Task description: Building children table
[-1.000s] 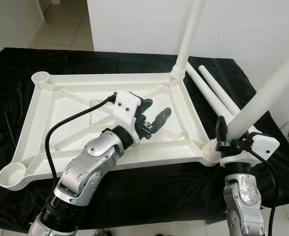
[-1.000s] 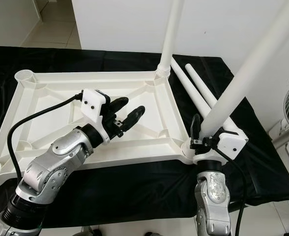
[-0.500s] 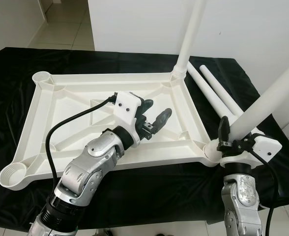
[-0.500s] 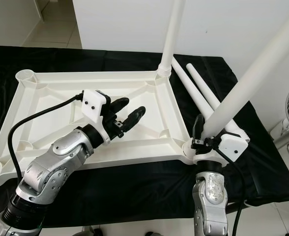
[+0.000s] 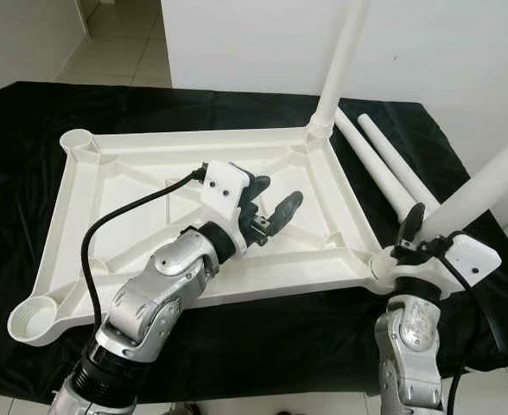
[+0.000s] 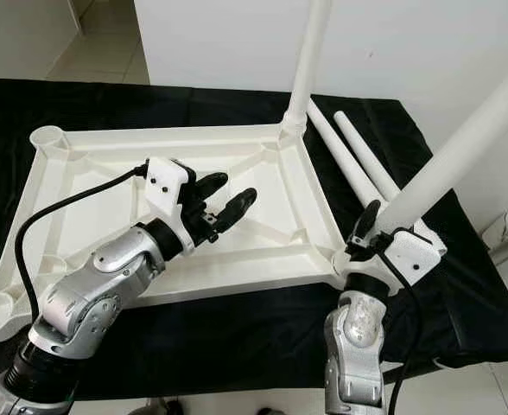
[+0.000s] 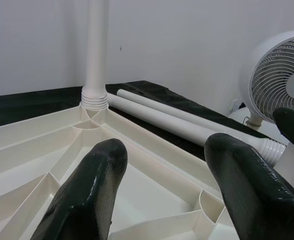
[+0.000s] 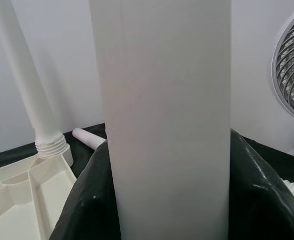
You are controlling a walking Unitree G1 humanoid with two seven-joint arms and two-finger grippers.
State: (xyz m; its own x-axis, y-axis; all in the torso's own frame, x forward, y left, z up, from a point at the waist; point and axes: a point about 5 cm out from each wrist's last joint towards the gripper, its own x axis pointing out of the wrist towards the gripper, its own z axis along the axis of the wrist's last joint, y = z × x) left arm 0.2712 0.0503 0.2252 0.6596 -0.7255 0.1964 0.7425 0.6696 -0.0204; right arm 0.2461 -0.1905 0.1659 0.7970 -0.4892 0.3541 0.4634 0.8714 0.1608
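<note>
Table top [image 5: 193,181]: white, upside down on black-covered bench [image 5: 29,121]. Right end effector [image 5: 422,246] clamped on leg [image 5: 487,186], tilted in near right socket. Left end effector [image 5: 269,207]: fingers apart, above the panel. One leg [image 5: 340,60] upright, far corner; two spare legs [image 5: 384,169] lie beside. Advice: straighten leg, then twist home. No legible writing.
</note>
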